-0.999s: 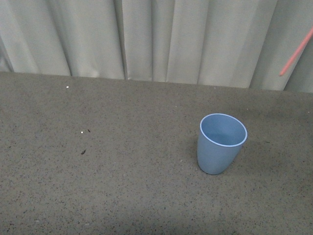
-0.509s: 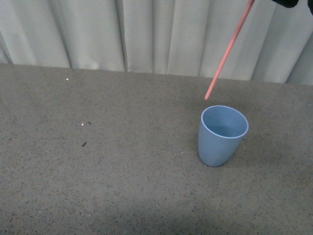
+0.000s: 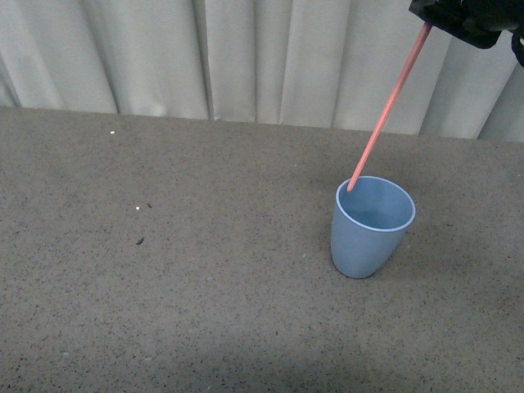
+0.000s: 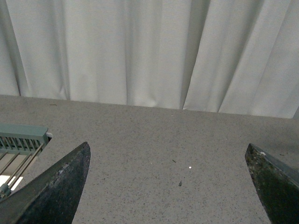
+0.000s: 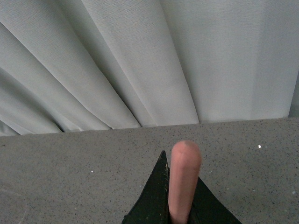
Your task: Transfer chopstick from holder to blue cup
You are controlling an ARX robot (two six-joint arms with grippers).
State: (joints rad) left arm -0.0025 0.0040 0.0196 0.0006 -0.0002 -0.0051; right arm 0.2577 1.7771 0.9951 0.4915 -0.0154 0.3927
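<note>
The light blue cup (image 3: 372,227) stands upright on the grey table, right of centre in the front view. A salmon-pink chopstick (image 3: 389,109) slants down from the top right, its lower tip at the cup's rim on the far left side. My right gripper (image 3: 432,23) is shut on the chopstick's upper end at the top right corner. In the right wrist view the chopstick's end (image 5: 184,177) pokes out between the dark shut fingers (image 5: 154,198). My left gripper (image 4: 168,186) is open over bare table, and its dark fingers (image 4: 56,191) hold nothing. The holder is not identifiable.
A pale pleated curtain (image 3: 262,57) hangs along the table's far edge. Small specks (image 3: 141,240) lie on the table at the left. A green slatted rack (image 4: 21,140) shows at the edge of the left wrist view.
The chopstick has swung in from the far right and come down; its tip went from above the cup to the cup's rim. The right gripper has entered the front view.
</note>
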